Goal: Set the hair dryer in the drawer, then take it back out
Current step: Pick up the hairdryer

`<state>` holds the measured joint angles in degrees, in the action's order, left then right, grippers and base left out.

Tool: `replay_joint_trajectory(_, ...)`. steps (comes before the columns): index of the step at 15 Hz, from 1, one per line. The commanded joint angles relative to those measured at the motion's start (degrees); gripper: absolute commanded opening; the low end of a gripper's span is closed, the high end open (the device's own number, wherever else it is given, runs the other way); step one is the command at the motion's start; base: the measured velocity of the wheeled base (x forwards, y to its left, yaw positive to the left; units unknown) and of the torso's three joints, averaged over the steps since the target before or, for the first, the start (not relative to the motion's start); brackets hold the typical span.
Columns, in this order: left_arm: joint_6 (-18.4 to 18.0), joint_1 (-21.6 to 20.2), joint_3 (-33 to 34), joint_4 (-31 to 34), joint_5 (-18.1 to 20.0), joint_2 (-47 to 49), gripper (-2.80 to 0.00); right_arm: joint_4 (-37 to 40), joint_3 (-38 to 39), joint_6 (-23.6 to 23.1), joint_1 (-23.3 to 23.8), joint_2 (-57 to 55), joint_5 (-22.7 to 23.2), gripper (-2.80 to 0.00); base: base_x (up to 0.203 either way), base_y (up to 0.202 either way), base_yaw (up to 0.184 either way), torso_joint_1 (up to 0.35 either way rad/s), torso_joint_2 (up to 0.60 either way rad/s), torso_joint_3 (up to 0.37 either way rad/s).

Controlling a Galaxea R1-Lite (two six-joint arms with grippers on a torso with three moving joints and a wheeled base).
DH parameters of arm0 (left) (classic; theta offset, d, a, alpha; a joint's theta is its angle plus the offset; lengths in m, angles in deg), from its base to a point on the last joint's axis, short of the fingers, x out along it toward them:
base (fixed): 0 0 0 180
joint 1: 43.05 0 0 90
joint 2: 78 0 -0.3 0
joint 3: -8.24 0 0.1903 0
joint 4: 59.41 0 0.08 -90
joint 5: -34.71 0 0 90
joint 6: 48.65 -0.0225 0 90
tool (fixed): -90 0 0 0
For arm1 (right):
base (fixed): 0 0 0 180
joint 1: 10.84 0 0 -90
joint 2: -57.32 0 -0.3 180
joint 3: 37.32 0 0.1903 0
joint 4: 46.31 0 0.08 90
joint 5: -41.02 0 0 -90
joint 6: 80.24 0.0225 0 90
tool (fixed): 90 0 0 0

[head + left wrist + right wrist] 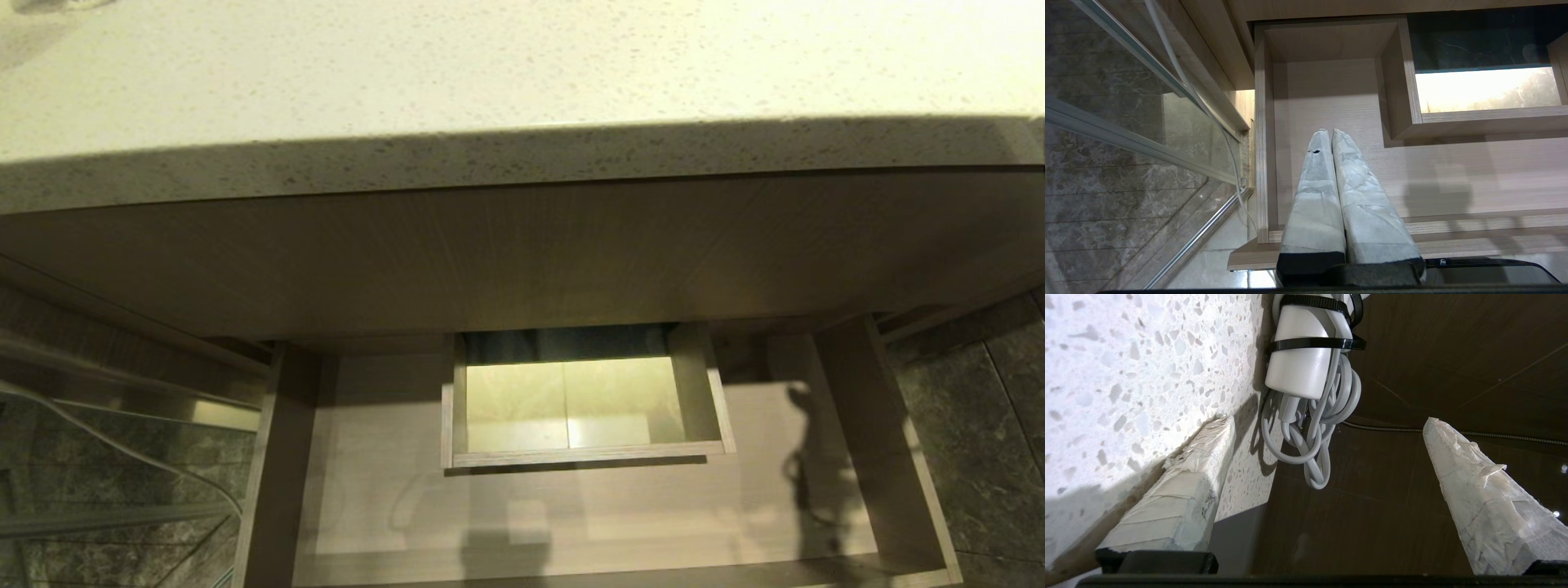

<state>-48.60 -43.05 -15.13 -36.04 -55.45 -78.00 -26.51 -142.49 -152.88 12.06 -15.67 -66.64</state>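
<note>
Though cropped, probably hair dryer (1306,347).

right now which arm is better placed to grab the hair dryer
Right. Its claw is open with the hair dryer on the counter edge just ahead. The left claw is shut, over the empty drawer.

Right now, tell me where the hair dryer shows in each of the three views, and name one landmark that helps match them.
Head view: not in it; only the open drawer under the speckled counter.
Left wrist view: not in it; the shut left gripper hangs over the drawer.
Right wrist view: the hair dryer, cord tied, at the counter edge, ahead of the open right gripper.
Shared landmarks: counter, drawer.
</note>
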Motion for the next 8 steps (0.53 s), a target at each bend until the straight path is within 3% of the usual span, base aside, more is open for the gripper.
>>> replay_joint_trajectory(1, 0.0, 0.0, 0.0, 0.0, 0.0, 0.0, -2.8, -0.1, 0.1, -0.4, 0.5, 2.2, -0.5, 0.0, 0.0, 0.0, 0.0, 0.0, 0.0, 0.0)
replay_joint_trajectory(4, 0.0, 0.0, 0.0, 0.0, 0.0, 0.0, -2.8, -0.2, 0.1, -0.6, 1.9, 2.9, -0.5, 0.0, 0.0, 0.0, 0.0, 0.0, 0.0, 0.0)
replay_joint_trajectory(8, 0.0, 0.0, 0.0, 0.0, 0.0, 0.0, -2.8, -1.3, -0.4, -4.8, 4.5, 2.7, -0.6, 0.0, 0.0, 0.0, 0.0, 0.0, 0.0, 0.0)
